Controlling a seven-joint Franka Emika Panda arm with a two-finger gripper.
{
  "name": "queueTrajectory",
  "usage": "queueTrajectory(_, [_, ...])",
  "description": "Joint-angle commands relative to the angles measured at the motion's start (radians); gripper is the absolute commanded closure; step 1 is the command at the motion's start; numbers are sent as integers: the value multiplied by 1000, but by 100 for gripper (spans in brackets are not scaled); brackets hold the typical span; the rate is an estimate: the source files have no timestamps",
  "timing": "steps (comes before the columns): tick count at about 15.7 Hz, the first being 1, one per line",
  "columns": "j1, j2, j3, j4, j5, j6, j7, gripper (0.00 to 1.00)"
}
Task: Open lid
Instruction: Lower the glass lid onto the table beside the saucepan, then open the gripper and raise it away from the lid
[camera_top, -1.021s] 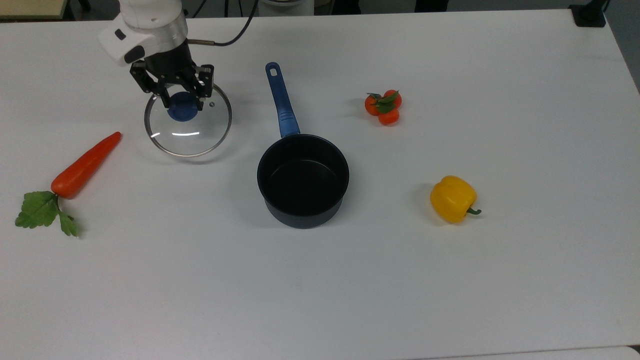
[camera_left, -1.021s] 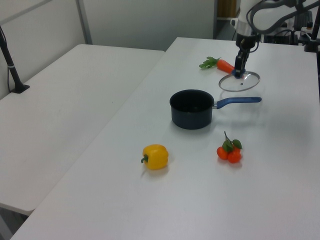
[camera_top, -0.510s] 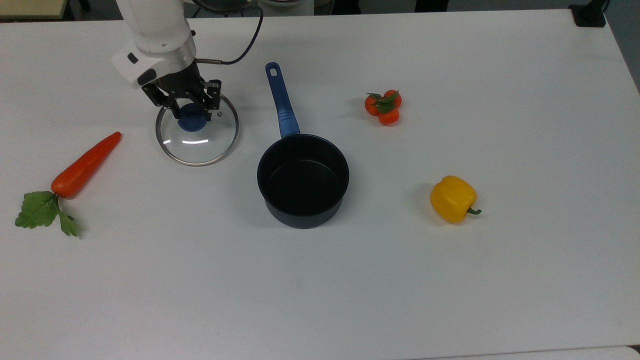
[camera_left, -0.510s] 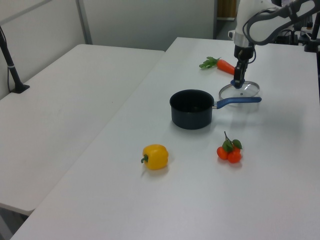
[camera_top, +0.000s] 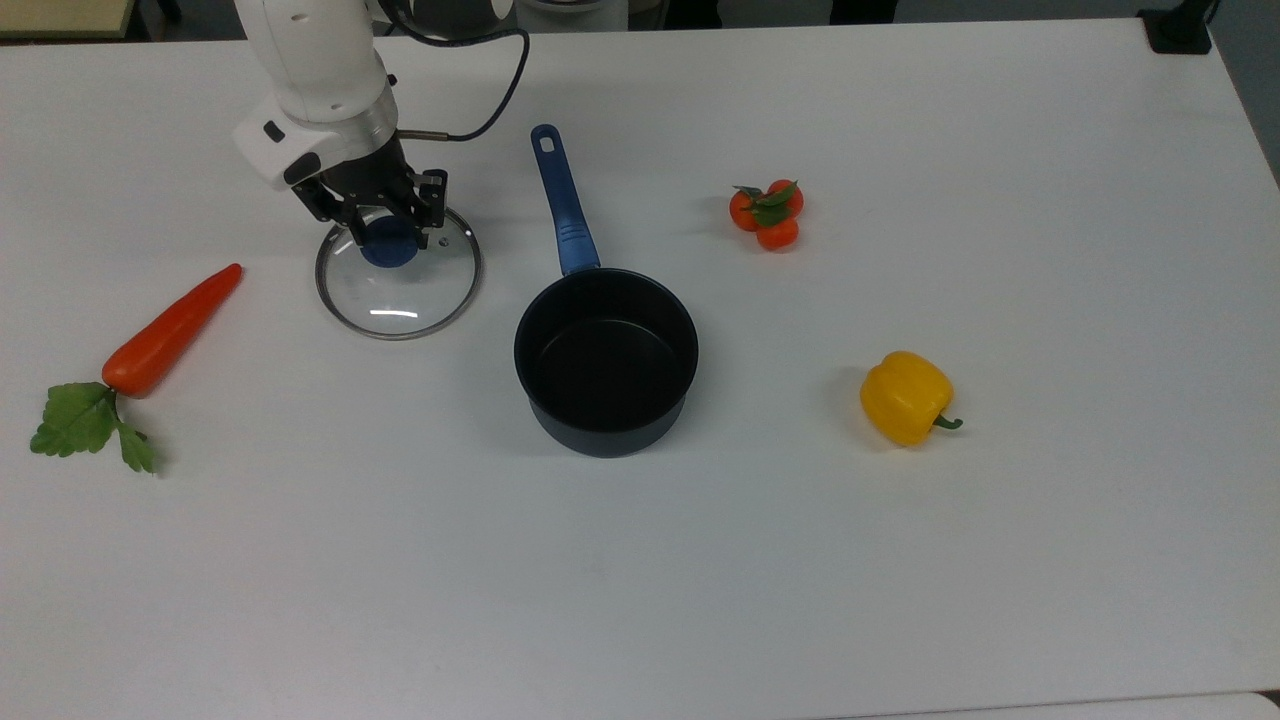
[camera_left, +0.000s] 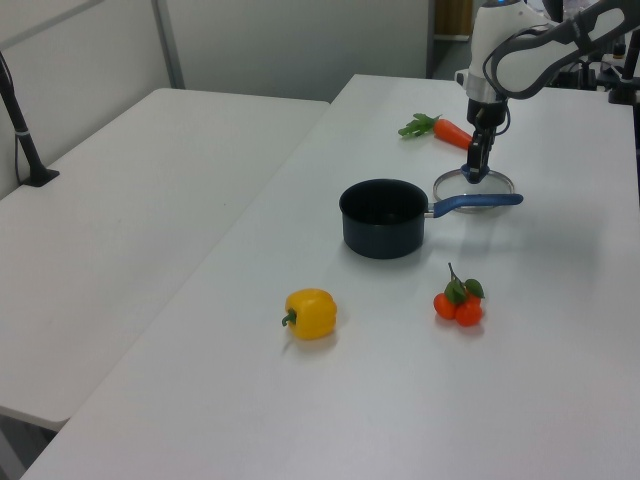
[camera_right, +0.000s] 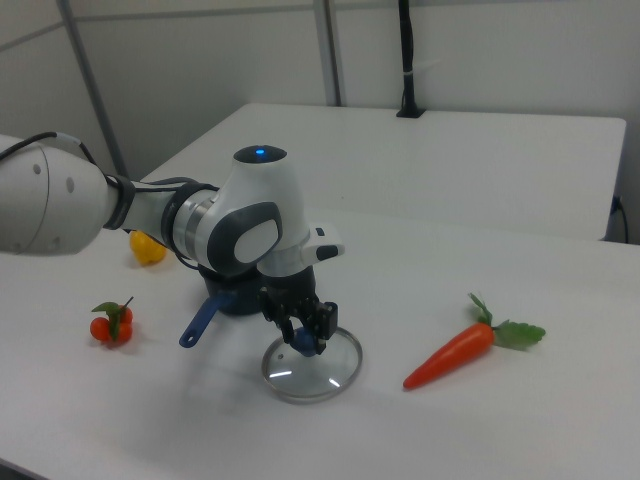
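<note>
The lid (camera_top: 399, 272) is already off the saucepan (camera_top: 605, 362) and is near the table (camera_top: 900, 560) surface, well apart from the pot, on the top view's left of the blue handle (camera_top: 564, 203); between the lid and the carrot (camera_top: 170, 331) there is free table; the gripper (camera_top: 388, 222) stands directly above the lid's blue knob (camera_top: 390, 243), pointing down, with one finger on each side of the knob, and it appears clamped on it; in the right view the gripper (camera_right: 308, 335) has the knob between its fingers, and the glass disc (camera_right: 311, 366) lies almost flat under it, with its rim at or just above the table; I cannot tell if the rim touches. The relation that matters is vertical: the knob is exactly under the tool, at the centre of the round lid, so there is no long axis to consider; I judge the opening is nearly finished, and the next move would be to set the lid down fully, let go of the knob and rise straight up; the tomatoes (camera_top: 767, 214) and the yellow pepper (camera_top: 906, 397) lie far away on the other side of the pot.
</note>
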Motion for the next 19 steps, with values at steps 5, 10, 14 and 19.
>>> queueTrajectory(5, [19, -40, -1, 49, -4, -103, -1, 0])
queueTrajectory(10, [33, -45, 0, 264, -8, -316, 56, 0])
queueTrajectory(14, [94, -83, 0, 392, -11, -493, 71, 0])
queueTrajectory(19, [204, -196, -13, 415, -11, -646, 84, 0])
